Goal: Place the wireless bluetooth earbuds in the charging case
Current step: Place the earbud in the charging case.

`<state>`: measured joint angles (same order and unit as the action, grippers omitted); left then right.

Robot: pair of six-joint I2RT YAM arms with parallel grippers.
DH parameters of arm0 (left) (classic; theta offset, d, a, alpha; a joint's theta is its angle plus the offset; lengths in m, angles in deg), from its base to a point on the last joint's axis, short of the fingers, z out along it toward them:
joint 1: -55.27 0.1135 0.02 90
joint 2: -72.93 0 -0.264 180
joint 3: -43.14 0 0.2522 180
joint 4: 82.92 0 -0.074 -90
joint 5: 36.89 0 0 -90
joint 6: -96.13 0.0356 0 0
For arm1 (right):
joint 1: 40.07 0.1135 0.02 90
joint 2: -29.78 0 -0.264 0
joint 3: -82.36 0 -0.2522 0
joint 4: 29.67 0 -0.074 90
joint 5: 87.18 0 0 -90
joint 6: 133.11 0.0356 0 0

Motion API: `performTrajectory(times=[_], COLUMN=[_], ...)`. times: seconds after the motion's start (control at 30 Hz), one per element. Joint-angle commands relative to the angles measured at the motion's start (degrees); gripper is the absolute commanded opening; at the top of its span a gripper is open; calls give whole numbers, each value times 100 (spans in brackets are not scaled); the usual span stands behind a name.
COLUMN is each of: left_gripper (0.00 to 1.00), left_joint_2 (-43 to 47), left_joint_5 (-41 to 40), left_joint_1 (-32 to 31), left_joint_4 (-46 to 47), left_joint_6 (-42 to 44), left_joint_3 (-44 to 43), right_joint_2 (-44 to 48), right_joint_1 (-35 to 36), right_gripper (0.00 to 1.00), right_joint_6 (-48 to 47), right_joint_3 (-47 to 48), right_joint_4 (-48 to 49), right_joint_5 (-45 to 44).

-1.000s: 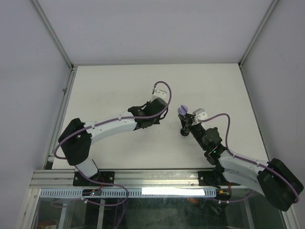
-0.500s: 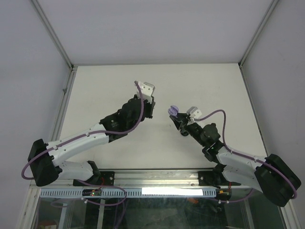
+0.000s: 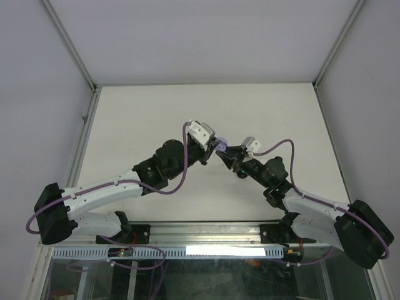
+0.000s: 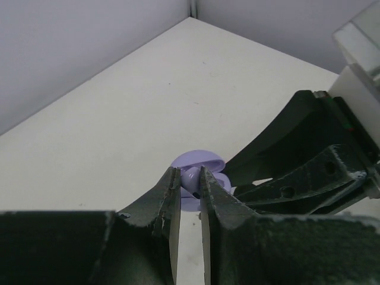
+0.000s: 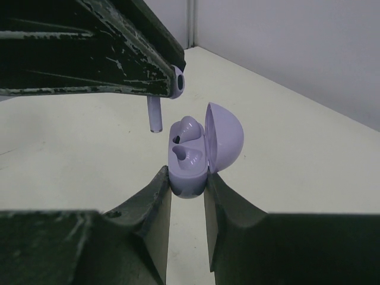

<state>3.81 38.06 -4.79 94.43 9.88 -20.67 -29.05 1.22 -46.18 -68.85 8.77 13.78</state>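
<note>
Left jaws: clamped on a pale purple earbud, pinched by its head at the very tips. Right jaws: clamped on the lower body of the open purple case, one finger on each side.

Left arm: runs from its base at the near left edge up and to the right over the table, wrist turned toward the middle.
Right arm: runs from the near right corner up and to the left. The two sets of tips meet at mid-table, well above the surface.

Earbud: long axis upright, stem pointing down, hanging just left of the case's open face and not touching it.
Case: held upright, lid swung open to the right, wells facing the earbud.

Top view: only a purple speck where the tips meet.
Left wrist view: earbud between the tips, the domed lid behind.
Right wrist view: the only one showing the gap between stem and case.
</note>
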Motion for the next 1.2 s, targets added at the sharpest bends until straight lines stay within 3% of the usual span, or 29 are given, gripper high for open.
performTrajectory(times=[0.0,0.6,1.17], left_gripper=[12,11,11], left_joint_2=[78,-296,-299], left_joint_5=[273,-739,-942], left_joint_1=[-138,-668,-736], left_joint_4=[786,561,420], left_joint_6=[562,1518,1751], left_joint_3=[-1,-78,-137], right_joint_2=[-66,12,79], right_joint_1=[49,80,89], right_gripper=[0,0,0], right_joint_6=[149,201,193], right_joint_3=[363,336,299], right_joint_4=[124,150,147], right_joint_5=[274,221,213])
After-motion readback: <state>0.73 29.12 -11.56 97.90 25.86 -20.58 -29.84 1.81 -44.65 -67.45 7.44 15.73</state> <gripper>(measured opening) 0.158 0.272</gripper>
